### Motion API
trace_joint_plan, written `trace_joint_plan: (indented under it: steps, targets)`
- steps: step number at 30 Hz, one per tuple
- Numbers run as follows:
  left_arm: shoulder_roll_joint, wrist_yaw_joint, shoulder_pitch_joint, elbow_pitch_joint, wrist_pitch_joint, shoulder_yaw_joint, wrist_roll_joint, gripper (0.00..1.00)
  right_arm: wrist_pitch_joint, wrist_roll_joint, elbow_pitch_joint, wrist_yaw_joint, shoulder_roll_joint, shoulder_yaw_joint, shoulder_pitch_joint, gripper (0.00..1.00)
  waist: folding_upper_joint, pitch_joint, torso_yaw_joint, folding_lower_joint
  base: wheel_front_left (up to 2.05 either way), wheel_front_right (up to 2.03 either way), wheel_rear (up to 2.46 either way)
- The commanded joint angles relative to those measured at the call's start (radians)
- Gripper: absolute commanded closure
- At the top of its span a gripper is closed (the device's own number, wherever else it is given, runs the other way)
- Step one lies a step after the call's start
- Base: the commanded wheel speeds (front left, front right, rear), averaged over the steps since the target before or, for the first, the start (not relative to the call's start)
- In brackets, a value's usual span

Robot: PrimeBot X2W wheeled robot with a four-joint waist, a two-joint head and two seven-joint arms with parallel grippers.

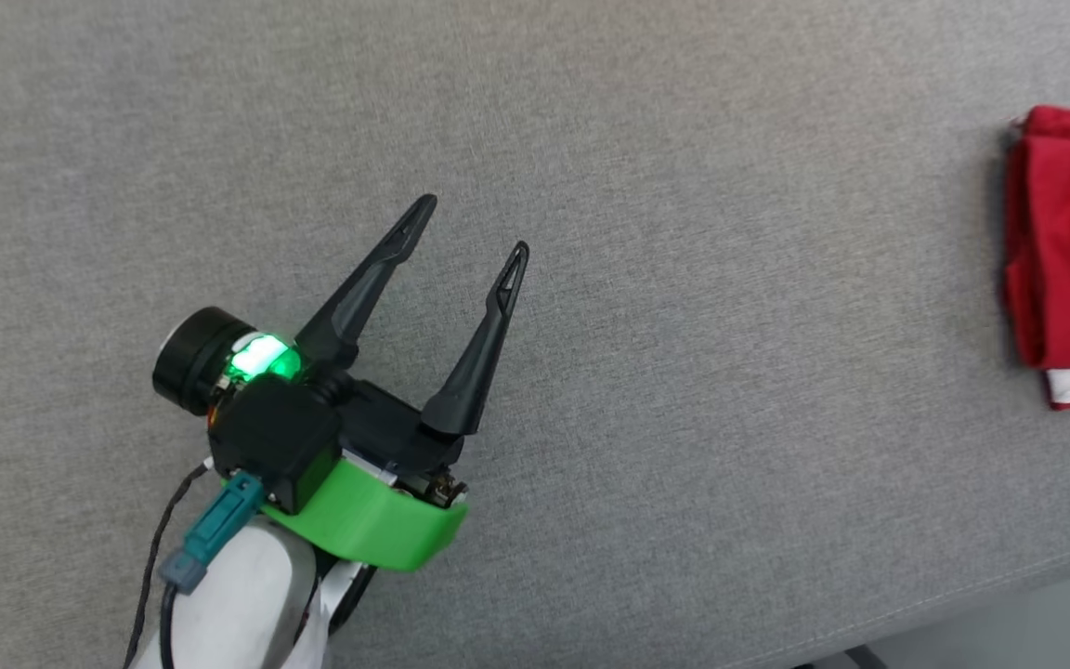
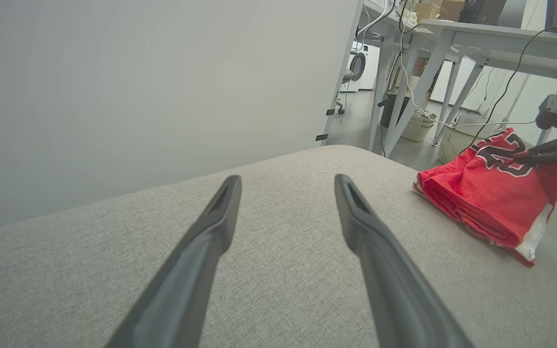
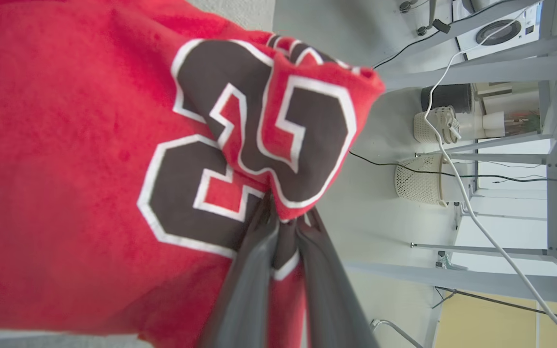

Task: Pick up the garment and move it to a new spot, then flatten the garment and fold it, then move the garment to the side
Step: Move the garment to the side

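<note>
Pinching a fold of the garment (image 3: 65, 169) at its lettered panel, I am running the right gripper (image 3: 285, 217) with its fingers pressed together on the cloth. The left gripper (image 1: 475, 225) is hovering over bare surface (image 1: 684, 139) with its fingers spread and nothing between them, well apart from the garment.

The garment is lying as a folded bundle at the right end of the surface, near the edge.

Handling, as I am judging it: the garment is looking light, soft and limp. It is likely to sag from any single hold, and the stacked layers may slide apart. The present pinch seems to be taking only the top layer, so dragging may open the fold. I am favouring a hold through all layers at the folded edge, or one at each of two corners.

Materials: the red cloth is showing a matte, slightly fuzzy knit. The black lettering is outlined in white, and a white strip is peeking out at one end of the bundle. The surface is wearing a grey woven cover with a rounded edge, probably giving some drag. The fingers are dark, long and tapering.
</note>
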Motion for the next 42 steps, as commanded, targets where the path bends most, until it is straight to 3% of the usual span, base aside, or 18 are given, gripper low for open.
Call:
trace_joint_plan:
  steps: [1,11,17,18,19,20,29,30,35,42]
  targets:
    - [0.01,0.003,-0.022,-0.019,0.009,0.003,0.007,0.0,-0.022,-0.014,0.029,-0.002,0.014,-0.031,-0.03,1.0,-0.0001,0.072,0.006,-0.0002,0.0,0.0,0.0]
    - [0.042,0.015,-0.045,-0.095,0.05,0.026,0.012,0.0,-0.159,-0.086,0.239,-0.002,0.078,-0.144,-0.164,1.0,-0.0001,0.155,0.044,-0.0002,0.0,0.0,0.0]
    - [0.046,0.019,-0.049,-0.097,0.047,0.031,0.008,0.0,-0.206,-0.131,0.35,-0.002,0.108,-0.156,-0.225,1.0,-0.0001,0.159,0.056,-0.0002,0.0,0.0,0.0]
    - [0.046,0.02,-0.048,-0.093,0.044,0.03,0.007,0.0,-0.211,-0.135,0.363,-0.002,0.111,-0.155,-0.232,0.88,-0.0001,0.156,0.057,-0.0002,0.0,0.0,0.0]
    - [0.045,0.02,-0.047,-0.086,0.04,0.03,0.005,0.0,-0.218,-0.142,0.379,-0.002,0.113,-0.154,-0.238,0.57,-0.0001,0.15,0.059,-0.0002,0.0,0.0,0.0]
    - [0.045,0.021,-0.046,-0.08,0.036,0.029,0.004,0.0,-0.225,-0.149,0.391,-0.002,0.115,-0.153,-0.243,0.0,-0.0001,0.144,0.06,-0.0002,0.0,0.0,0.0]
    - [0.015,0.027,-0.027,0.028,-0.042,0.023,-0.026,0.0,-0.289,-0.17,0.459,-0.002,0.098,-0.161,-0.258,0.0,-0.0001,0.001,0.079,-0.0002,0.0,0.0,0.0]
    - [0.002,0.033,-0.009,0.075,-0.068,0.033,-0.047,0.0,-0.32,-0.146,0.442,-0.002,0.09,-0.158,-0.253,0.0,-0.0001,-0.067,0.093,-0.0002,0.0,0.0,0.0]
    - [-0.006,0.048,0.035,0.153,-0.099,0.065,-0.076,0.0,-0.35,-0.052,0.355,-0.002,0.111,-0.136,-0.23,0.0,-0.0001,-0.185,0.125,-0.0002,0.0,0.0,0.0]
    - [-0.019,0.073,0.109,0.243,-0.118,0.112,-0.11,0.0,-0.342,0.111,0.116,-0.002,0.168,-0.118,-0.121,0.0,-0.0001,-0.329,0.185,-0.0002,0.0,0.0,0.0]
